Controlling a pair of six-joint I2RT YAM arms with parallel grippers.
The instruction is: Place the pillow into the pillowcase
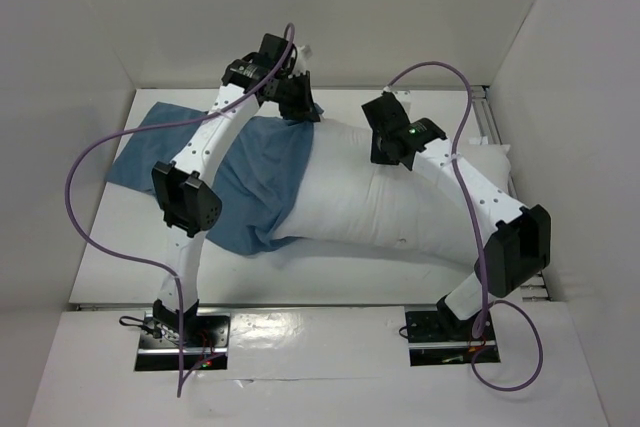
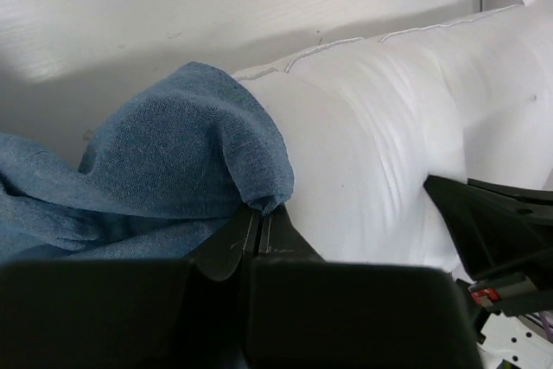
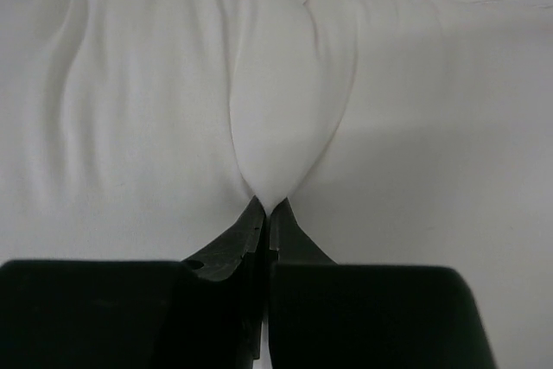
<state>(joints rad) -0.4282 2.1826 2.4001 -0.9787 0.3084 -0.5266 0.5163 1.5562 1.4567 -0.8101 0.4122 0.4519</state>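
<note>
The left jaws are pinched shut on the edge of the pillowcase (image 2: 173, 153), whose blue cloth rises in a hump just ahead and to the left of their tips. The pillow (image 2: 371, 144) lies right beside that pinch and stretches away to the right of the left jaws. The right jaws are closed tight on a tuck of the pillow's white fabric, which fans up as a tented fold straight ahead of them. From above, the pillowcase overlaps the pillow's end at the left jaws and spreads over the worktop (image 1: 120, 257), away from the right jaws
</note>
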